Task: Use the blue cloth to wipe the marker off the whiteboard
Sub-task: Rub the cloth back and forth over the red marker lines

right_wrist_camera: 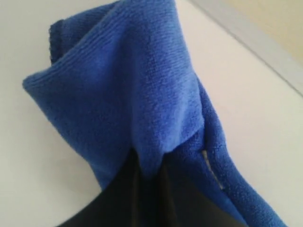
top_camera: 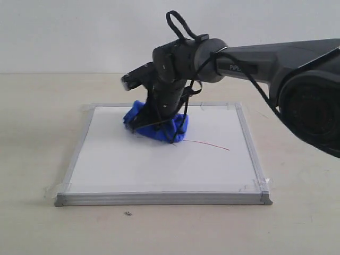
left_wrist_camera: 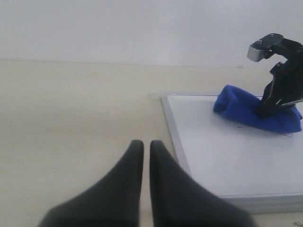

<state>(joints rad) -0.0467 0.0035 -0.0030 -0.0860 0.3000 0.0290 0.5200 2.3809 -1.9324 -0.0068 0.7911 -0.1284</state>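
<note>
The whiteboard (top_camera: 159, 164) lies flat on the table, silver frame all round. The blue cloth (top_camera: 155, 127) is bunched on its far middle part, pressed down by my right gripper (top_camera: 159, 123), which is shut on it; in the right wrist view a fold of the blue cloth (right_wrist_camera: 123, 94) is pinched between the dark fingers. A thin red curved stroke of the marker (top_camera: 210, 144) runs out to the right of the cloth; short bits of the marker also show at its front edge. My left gripper (left_wrist_camera: 143, 144) is shut and empty, hovering off the board's left edge (left_wrist_camera: 176, 137).
The right arm (top_camera: 276, 58) reaches in from the right above the board. Clear tape (top_camera: 259, 185) sticks at the board's corners. A small dark speck (top_camera: 128, 213) lies on the beige table in front of the board.
</note>
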